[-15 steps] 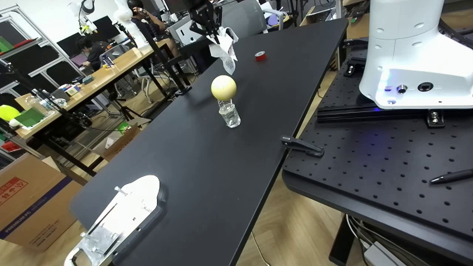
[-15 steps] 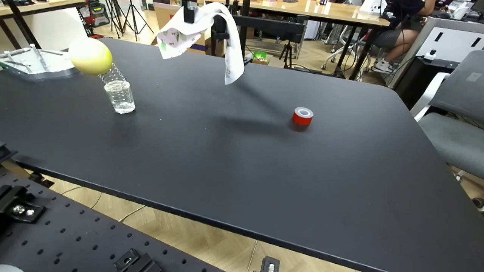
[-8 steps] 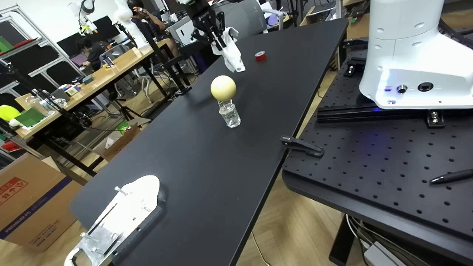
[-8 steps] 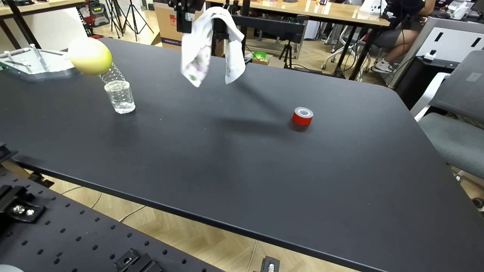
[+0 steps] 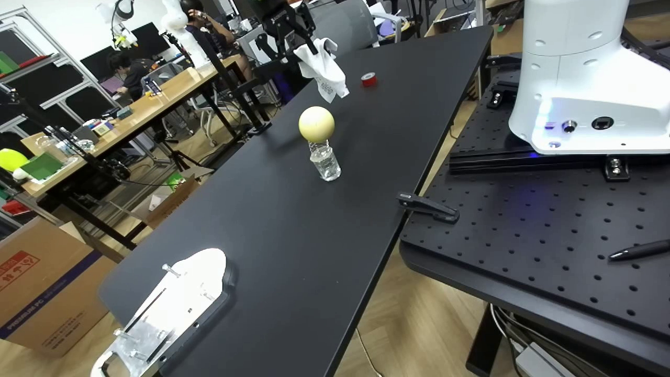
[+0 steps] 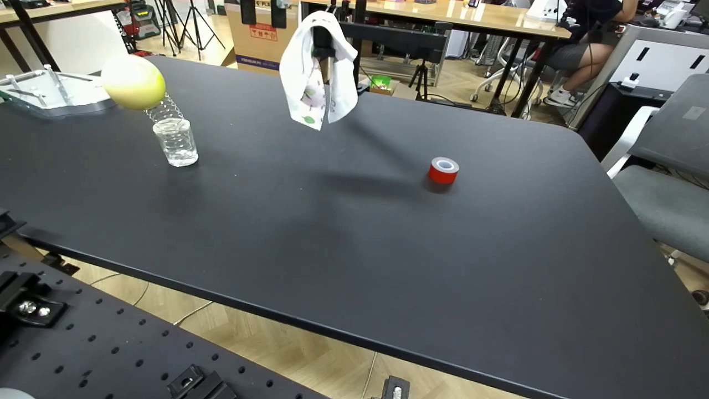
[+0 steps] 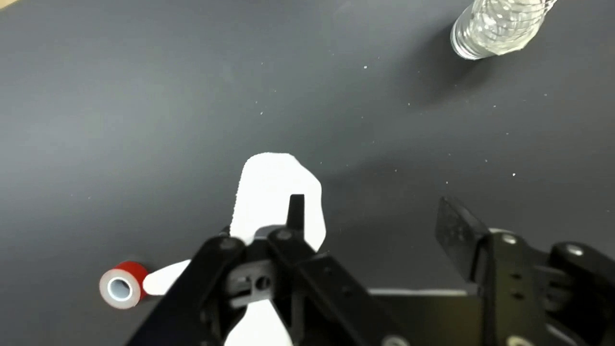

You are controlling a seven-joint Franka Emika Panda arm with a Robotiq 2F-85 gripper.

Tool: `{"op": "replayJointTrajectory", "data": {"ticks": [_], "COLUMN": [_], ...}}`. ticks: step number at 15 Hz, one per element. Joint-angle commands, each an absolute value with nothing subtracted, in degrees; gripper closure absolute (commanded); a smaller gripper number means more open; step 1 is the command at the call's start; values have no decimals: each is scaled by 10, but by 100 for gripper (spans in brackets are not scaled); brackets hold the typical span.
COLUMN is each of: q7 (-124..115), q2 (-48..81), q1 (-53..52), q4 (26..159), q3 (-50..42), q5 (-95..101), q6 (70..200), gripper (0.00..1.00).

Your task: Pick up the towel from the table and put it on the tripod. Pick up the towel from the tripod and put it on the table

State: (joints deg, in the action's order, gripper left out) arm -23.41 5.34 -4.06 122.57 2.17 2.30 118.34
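The limp white towel [image 6: 302,72], printed pink and green toward one end, hung arched over a black support [image 6: 323,43] above the matte table [image 6: 354,249]. My flat black fingers [image 7: 459,235] stood wide apart.

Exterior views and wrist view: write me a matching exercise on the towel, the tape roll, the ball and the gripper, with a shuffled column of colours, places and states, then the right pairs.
Column one
1. Towel
2. Tape roll
3. Ball
4. Gripper

Column two
A. Yellow, at the top of the clear container
B. Open, its fingers wide apart
C. Mostly white, hanging with two ends down
D. Red on the outside, resting on the table

Right pairs
1-C
2-D
3-A
4-B
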Motion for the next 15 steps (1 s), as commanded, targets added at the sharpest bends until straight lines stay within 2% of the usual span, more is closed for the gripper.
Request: {"op": "replayJointTrajectory", "data": {"ticks": [1,7,12,15], "q7": [-255,-281,-144,9], "q2": [12,-34,-31,-36], "q1": [-47,-27,-11,-6], "q4": [1232,1260,1287,1288], "q3": [23,18,7,1], "q5": [84,203,99,34], "q6": [1172,1224,1283,1247], "gripper": [1,0,0,0]}}
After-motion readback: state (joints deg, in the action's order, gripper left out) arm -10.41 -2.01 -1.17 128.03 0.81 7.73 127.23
